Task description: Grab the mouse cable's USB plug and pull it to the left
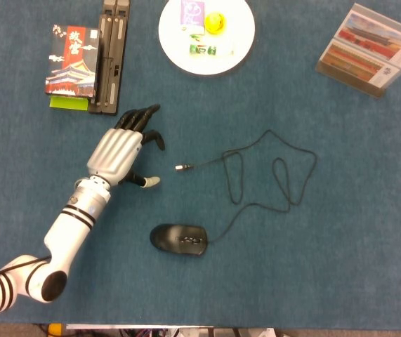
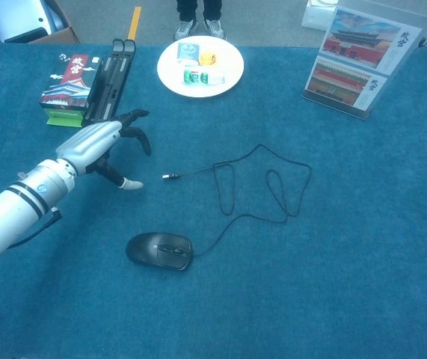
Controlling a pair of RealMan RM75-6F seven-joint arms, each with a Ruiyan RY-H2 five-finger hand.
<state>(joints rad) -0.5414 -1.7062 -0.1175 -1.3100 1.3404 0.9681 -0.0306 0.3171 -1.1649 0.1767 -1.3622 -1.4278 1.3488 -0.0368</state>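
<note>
A black mouse [image 1: 179, 239] [image 2: 160, 250] lies on the blue table, and its thin black cable [image 1: 277, 175] [image 2: 273, 187] loops to the right. The cable ends in a small USB plug [image 1: 182, 168] [image 2: 168, 176] lying flat, pointing left. My left hand [image 1: 121, 149] [image 2: 101, 142] hovers just left of the plug, fingers spread and empty, its thumb tip a short gap from the plug. No frame shows my right hand.
Behind the left hand sit a printed box [image 1: 71, 60] [image 2: 67, 78] and a black folded stand [image 1: 109, 56] [image 2: 108, 82]. A white plate [image 1: 239, 49] [image 2: 232, 78] with small items is at the back centre. Display cards [image 1: 372, 49] [image 2: 359, 60] stand at the back right.
</note>
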